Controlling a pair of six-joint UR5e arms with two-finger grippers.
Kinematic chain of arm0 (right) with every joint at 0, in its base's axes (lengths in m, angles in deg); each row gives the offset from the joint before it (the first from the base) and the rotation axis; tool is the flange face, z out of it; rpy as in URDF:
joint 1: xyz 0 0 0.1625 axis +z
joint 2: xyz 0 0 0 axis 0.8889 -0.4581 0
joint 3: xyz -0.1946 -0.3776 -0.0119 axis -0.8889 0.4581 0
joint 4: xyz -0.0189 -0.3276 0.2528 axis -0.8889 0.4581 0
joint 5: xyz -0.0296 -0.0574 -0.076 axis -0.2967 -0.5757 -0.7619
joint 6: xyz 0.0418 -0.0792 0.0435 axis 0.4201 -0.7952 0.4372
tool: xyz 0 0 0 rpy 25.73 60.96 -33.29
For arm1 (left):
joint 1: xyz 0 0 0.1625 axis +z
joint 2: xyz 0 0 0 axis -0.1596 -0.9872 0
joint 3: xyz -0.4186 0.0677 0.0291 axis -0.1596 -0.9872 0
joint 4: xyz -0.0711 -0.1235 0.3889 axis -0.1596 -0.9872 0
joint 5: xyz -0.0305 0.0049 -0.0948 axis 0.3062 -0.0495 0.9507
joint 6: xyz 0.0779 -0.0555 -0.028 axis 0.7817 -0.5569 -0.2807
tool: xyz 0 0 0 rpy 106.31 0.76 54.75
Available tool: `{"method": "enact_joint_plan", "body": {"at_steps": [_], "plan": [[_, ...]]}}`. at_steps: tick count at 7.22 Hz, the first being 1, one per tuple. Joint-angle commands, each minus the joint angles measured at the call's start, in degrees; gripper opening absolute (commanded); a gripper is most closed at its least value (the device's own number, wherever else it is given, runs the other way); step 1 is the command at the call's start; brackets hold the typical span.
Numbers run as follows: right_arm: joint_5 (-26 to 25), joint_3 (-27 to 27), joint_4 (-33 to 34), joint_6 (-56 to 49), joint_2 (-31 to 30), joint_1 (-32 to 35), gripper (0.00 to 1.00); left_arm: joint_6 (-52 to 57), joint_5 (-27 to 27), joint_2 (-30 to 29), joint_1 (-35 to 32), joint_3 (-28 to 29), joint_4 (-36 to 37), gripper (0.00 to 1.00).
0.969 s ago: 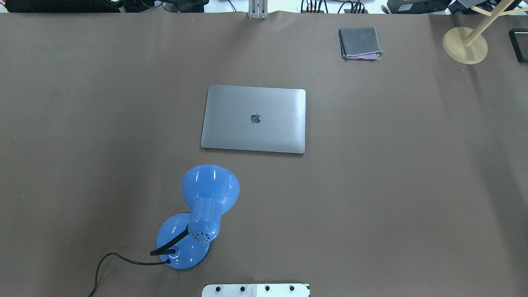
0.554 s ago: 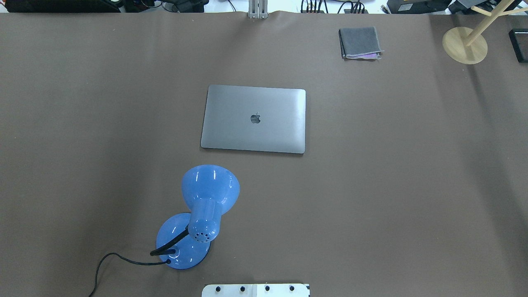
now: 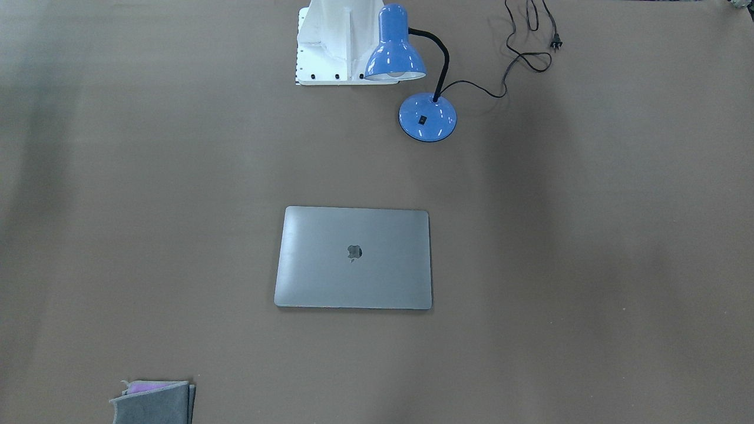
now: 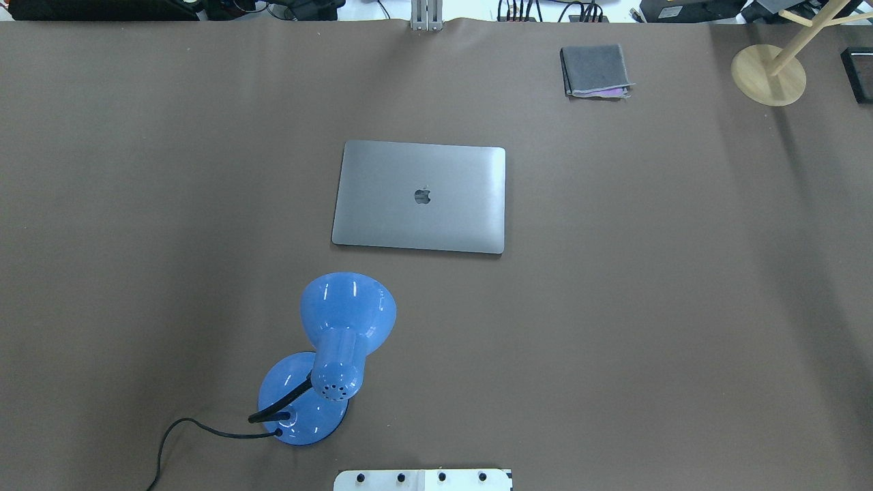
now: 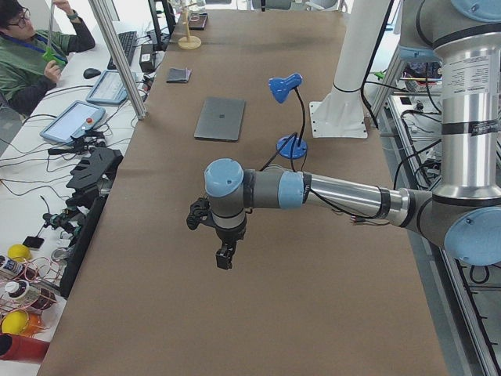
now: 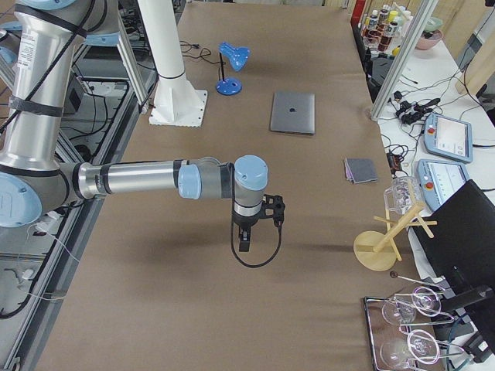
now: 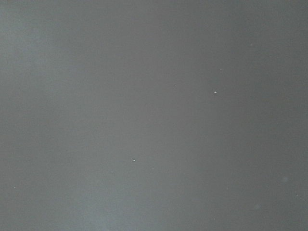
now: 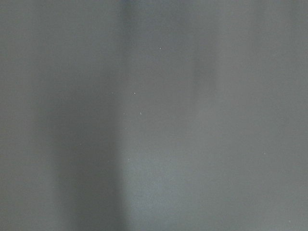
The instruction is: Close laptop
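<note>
Silver laptop lies shut; left gripper and right gripper point downward, grip unreadable.

Counter: brown matte cover, flat. Laptop lies lid-up at centre, square to the edges. Blue desk lamp sits near the robot-side edge, left of middle, its black cord trailing toward that edge. White mount plate at the middle of the robot-side edge. Folded grey cloth near the far edge, right of middle. Wooden stand at the far right corner.
</note>
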Motion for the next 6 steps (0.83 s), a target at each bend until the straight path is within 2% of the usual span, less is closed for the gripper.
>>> {"method": "enact_joint_plan", "body": {"at_steps": [1, 6], "plan": [[1.8, 1.1, -0.3, -0.2, 0.2, 0.0, 1.00, 0.0, 0.0, 0.1, 0.0, 0.2, 0.0, 0.98], [2.9, -0.4, -0.9, 0.5, 0.3, 0.1, 1.00, -0.2, -0.6, 0.0, 0.0, 0.1, 0.1, 0.98]]}}
